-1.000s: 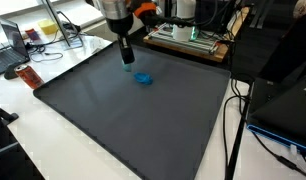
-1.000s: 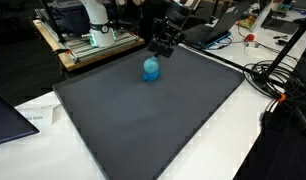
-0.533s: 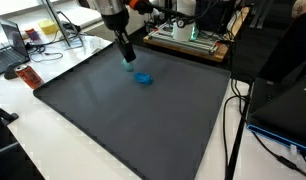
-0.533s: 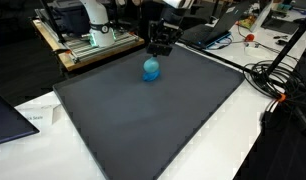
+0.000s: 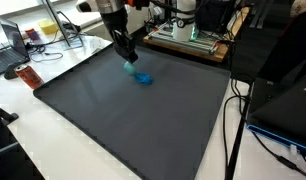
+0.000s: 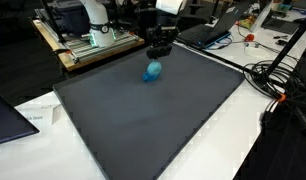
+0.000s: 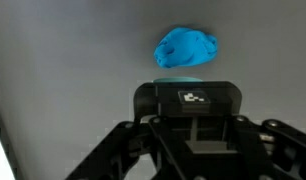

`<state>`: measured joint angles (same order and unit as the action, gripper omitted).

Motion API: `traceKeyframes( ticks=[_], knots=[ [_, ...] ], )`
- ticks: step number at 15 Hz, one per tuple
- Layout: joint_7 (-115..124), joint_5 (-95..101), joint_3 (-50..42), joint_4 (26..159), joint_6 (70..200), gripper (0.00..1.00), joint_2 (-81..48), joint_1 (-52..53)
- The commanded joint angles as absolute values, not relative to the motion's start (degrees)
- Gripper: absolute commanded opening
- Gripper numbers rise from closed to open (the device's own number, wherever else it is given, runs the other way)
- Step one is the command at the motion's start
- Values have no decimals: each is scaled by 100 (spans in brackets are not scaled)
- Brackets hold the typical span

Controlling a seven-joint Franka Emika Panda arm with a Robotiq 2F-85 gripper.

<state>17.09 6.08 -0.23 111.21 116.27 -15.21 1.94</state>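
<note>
A crumpled bright-blue lump (image 5: 143,77) (image 6: 152,71) lies near the far edge of the dark grey mat (image 5: 123,120) (image 6: 143,120). My gripper (image 5: 129,66) (image 6: 156,55) hangs just beside and above it, with its jaws partly open. A small pale-blue piece (image 5: 128,68) shows at its fingertips and appears pinched there. In the wrist view the blue lump (image 7: 186,48) lies just past the black gripper (image 7: 181,82), and a pale teal strip (image 7: 179,78) peeks over the gripper's body. The fingertips themselves are hidden behind that body.
A rack of electronics (image 5: 188,35) (image 6: 93,40) stands behind the mat. A laptop (image 5: 8,50) and a red object (image 5: 28,77) sit on the white table beside it. Black cables (image 5: 233,120) (image 6: 278,85) run along the mat's side. A dark laptop (image 6: 8,115) lies nearby.
The gripper has dropped slightly and shifted closer to the blue lump, and the wrist has turned. Its jaws stayed partly open. The lump has not moved.
</note>
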Motion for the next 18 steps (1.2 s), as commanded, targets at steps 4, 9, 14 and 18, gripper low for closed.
traceKeyframes(
  ticks=[4, 9, 14, 18],
  knots=[
    [-80, -148, 29, 11798, 12192, 22, -1025, -124],
    [-1332, -583, 38, 11954, 12271, 22, -955, -298],
    [-2493, -1088, 37, 11965, 12285, 22, -1029, -503],
    [-3306, -1455, 48, 12005, 12341, 22, -1073, -658]
  ],
)
